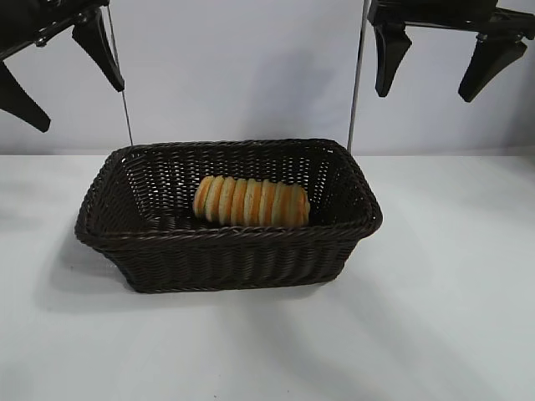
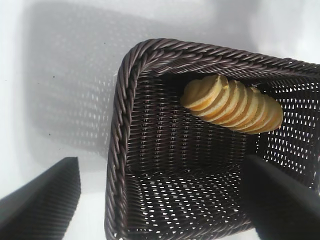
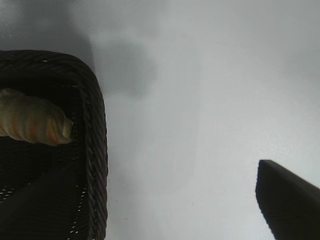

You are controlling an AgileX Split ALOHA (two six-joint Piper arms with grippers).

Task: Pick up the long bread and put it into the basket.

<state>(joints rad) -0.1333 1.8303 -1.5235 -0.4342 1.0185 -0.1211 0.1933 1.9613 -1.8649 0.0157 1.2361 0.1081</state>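
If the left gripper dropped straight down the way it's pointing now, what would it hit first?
Probably the basket: the left gripper, open, straddles its end rim and floor. The long bread lies farther along, likely clear.

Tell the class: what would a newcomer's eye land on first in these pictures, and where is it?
First, the long bread, golden and ridged, lying inside the basket against its far wall, about in the middle. The dark wicker basket stands mid-table. Above it, the left gripper and right gripper hang open and empty at the upper corners.
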